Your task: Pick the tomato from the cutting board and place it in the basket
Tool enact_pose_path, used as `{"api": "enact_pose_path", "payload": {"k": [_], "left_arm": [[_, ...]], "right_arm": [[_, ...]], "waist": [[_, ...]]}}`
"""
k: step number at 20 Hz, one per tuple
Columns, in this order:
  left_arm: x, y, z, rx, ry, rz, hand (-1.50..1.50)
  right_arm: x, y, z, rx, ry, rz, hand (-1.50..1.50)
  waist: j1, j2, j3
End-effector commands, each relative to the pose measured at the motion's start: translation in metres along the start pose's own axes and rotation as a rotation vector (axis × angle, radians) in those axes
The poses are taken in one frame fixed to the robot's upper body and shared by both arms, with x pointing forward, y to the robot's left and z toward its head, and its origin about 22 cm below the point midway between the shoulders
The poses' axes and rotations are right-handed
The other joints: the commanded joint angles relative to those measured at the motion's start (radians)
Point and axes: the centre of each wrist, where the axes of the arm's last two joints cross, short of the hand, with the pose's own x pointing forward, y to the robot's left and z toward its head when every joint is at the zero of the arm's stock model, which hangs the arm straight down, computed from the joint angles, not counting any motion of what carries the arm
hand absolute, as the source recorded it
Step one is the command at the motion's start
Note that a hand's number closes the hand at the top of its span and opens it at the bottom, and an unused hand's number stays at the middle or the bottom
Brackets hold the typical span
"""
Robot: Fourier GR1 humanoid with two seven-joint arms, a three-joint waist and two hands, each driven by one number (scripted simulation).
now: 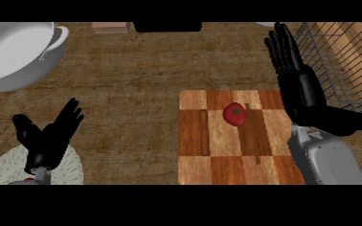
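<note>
A red tomato (234, 114) with a green stem lies on the upper middle of a checkered wooden cutting board (212, 165). My right hand (300, 84) is raised beside the board's right edge, fingers straight and pointing away, open and holding nothing; it is right of and above the tomato, not touching it. A wire basket (332, 62) stands at the right edge, just beyond the right hand. My left hand (48, 136) rests open at the lower left, fingers up.
A large grey bowl (25, 57) sits at the upper left. A pale round mat (67, 170) lies under the left hand. A dark box (167, 27) and a small brown block (110, 28) stand along the far edge of the wooden counter.
</note>
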Motion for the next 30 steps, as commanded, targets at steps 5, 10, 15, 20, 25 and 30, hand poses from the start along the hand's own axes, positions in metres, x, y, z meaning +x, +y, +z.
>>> {"api": "enact_pose_path", "payload": {"k": [5, 10, 15, 20, 25, 30], "left_arm": [[0.086, -0.02, -0.004, -0.141, -0.453, -0.249, 0.0], [0.1, -0.053, -0.007, -0.293, -0.534, -0.305, 0.0], [0.091, -0.055, -0.005, -0.307, -0.535, -0.305, 0.0], [0.092, -0.054, -0.004, -0.29, -0.519, -0.316, 0.0], [0.09, -0.044, -0.004, -0.232, -0.51, -0.303, 0.0], [0.087, -0.044, -0.005, -0.254, -0.492, -0.311, 0.0]], "right_arm": [[-0.036, -0.055, 0.04, -0.379, 0.255, 0.156, 1.5], [-0.068, 0.065, 0.045, -0.22, 0.044, 0.243, -1.5], [-0.089, 0.086, 0.032, -0.453, 0.187, 0.496, -1.5], [-0.103, 0.063, 0.025, -0.557, 0.315, 0.739, -1.5], [-0.098, 0.02, 0.011, -0.487, 0.519, 0.981, -1.5], [-0.077, 0.051, -0.007, -0.245, 0.789, 1.051, -1.5]], "waist": [[-0.004, -0.005, 0.025], [0.049, 0.007, 0.025], [0.061, 0.004, 0.021], [0.03, -0.011, 0.014], [-0.004, -0.027, 0.008], [-0.005, -0.029, 0.01]]}}
